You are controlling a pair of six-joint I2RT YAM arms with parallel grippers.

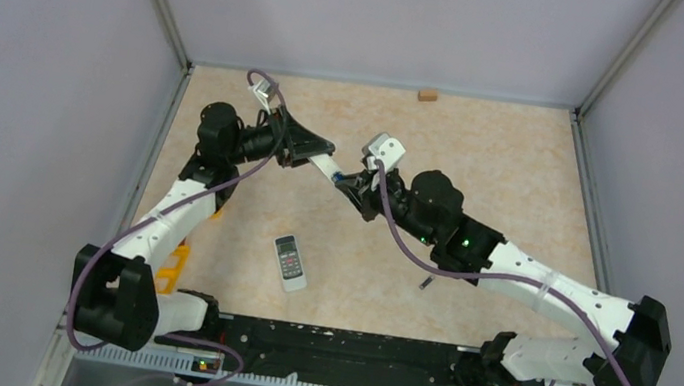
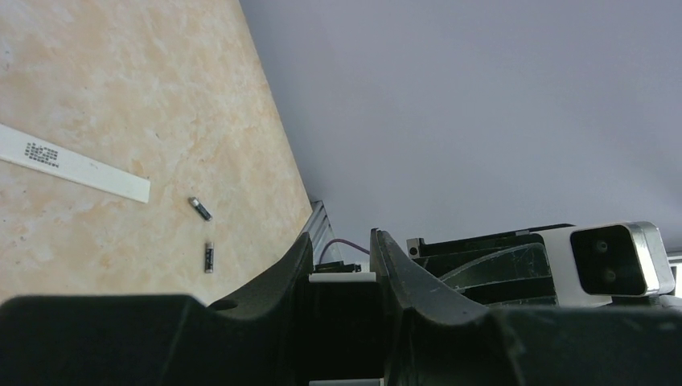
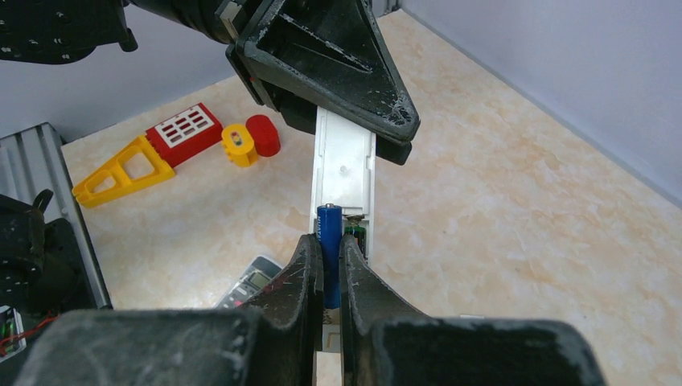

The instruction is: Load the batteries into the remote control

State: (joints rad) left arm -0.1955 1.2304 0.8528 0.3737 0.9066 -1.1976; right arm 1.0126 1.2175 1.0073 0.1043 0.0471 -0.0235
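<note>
Centre: left gripper (image 1: 314,160) and right gripper (image 1: 347,183) meet tip to tip above the table (image 1: 484,162); the white remote (image 3: 344,173) and blue battery (image 3: 328,257) fill the gap between them.
Near side: grey remote (image 1: 289,262) lies flat; loose battery (image 1: 425,283) just beside the right arm (image 1: 547,287).
Left edge: toys (image 3: 186,129) crowd the strip beside the left arm (image 1: 177,205).
Far half: open table, only a brown block (image 1: 426,95) at its far edge.
Sides: walls (image 1: 27,108) close in left, right and back.
</note>
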